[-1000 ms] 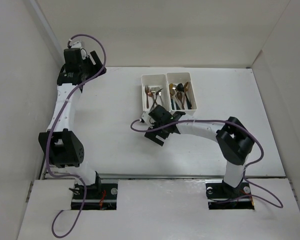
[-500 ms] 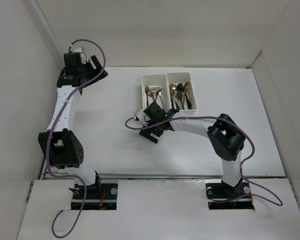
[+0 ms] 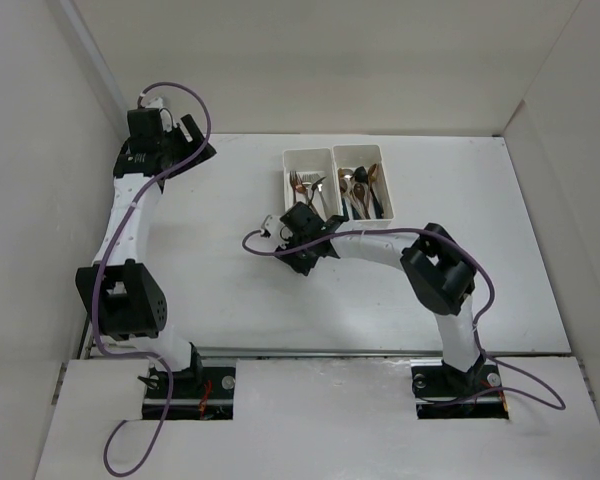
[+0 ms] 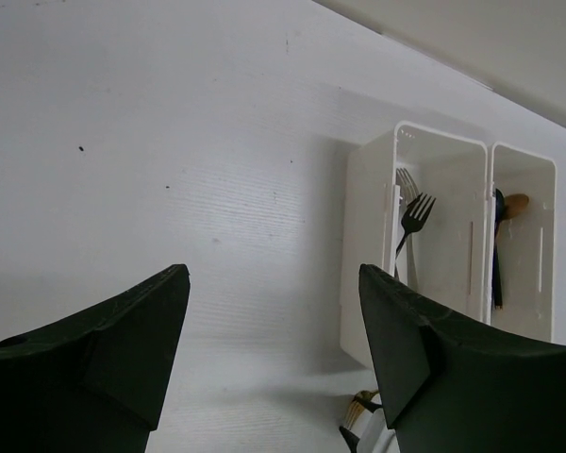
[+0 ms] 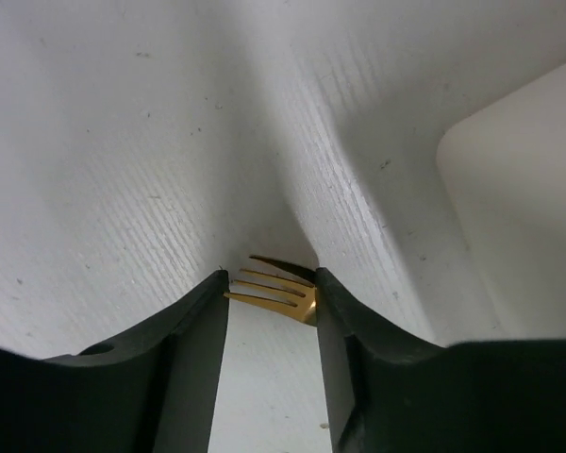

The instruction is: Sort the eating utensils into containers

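Observation:
Two joined white containers stand at the table's back middle, the left container (image 3: pixel 286 186) holding forks (image 3: pixel 302 184) and the right container (image 3: pixel 385 190) holding spoons (image 3: pixel 360 184). My right gripper (image 3: pixel 296 232) is down at the table just off the left container's near corner. In the right wrist view this gripper (image 5: pixel 272 288) is closing on a gold fork (image 5: pixel 281 293), its tines crosswise between the fingers. My left gripper (image 4: pixel 274 283) hangs open and empty at the back left, looking at the containers (image 4: pixel 363 255) and the gold fork (image 4: pixel 358 411).
White walls close in the table at the left, back and right. The right arm's purple cable (image 3: pixel 255 240) loops out to the left of its wrist. The left container's corner (image 5: pixel 519 217) is close on the right of the right gripper.
The right gripper has slid left and back toward the left container's near corner, and its jaws have closed in on the gold fork. The left arm has stayed put.

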You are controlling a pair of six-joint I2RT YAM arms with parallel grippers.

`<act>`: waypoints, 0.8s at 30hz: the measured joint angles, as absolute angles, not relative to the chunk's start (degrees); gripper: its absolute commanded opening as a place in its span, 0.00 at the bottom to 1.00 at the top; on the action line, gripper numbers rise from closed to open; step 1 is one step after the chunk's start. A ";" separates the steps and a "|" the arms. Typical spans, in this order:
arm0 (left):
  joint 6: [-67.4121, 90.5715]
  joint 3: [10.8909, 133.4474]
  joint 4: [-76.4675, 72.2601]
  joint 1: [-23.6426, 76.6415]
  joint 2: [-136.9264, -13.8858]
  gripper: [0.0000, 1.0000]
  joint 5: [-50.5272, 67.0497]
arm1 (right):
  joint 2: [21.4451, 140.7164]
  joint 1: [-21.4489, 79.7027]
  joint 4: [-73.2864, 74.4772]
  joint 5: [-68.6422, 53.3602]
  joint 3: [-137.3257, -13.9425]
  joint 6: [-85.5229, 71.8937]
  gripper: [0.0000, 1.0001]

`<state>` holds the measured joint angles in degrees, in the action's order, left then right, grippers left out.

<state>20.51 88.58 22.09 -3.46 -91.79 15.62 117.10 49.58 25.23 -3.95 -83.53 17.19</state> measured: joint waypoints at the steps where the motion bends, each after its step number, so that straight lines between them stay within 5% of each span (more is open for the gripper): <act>1: 20.51 88.49 22.04 -3.49 -91.74 0.69 15.64 | 117.12 49.56 25.06 -3.99 -83.53 16.71 0.42; 7: 20.53 87.61 22.02 -3.49 -91.02 0.69 15.70 | 117.14 49.56 22.59 -4.43 -83.48 13.32 0.30; 10: 20.56 87.22 21.89 -3.49 -90.76 0.69 15.70 | 117.14 49.56 22.24 -4.95 -83.37 10.83 0.15; 24: 20.60 84.25 21.71 -3.49 -87.64 0.69 16.12 | 123.24 49.54 20.97 -3.73 -93.54 -18.72 0.04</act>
<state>20.60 84.25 21.71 -3.49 -87.64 16.12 123.24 49.54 20.97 -3.73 -93.54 -18.72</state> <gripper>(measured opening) 0.694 0.045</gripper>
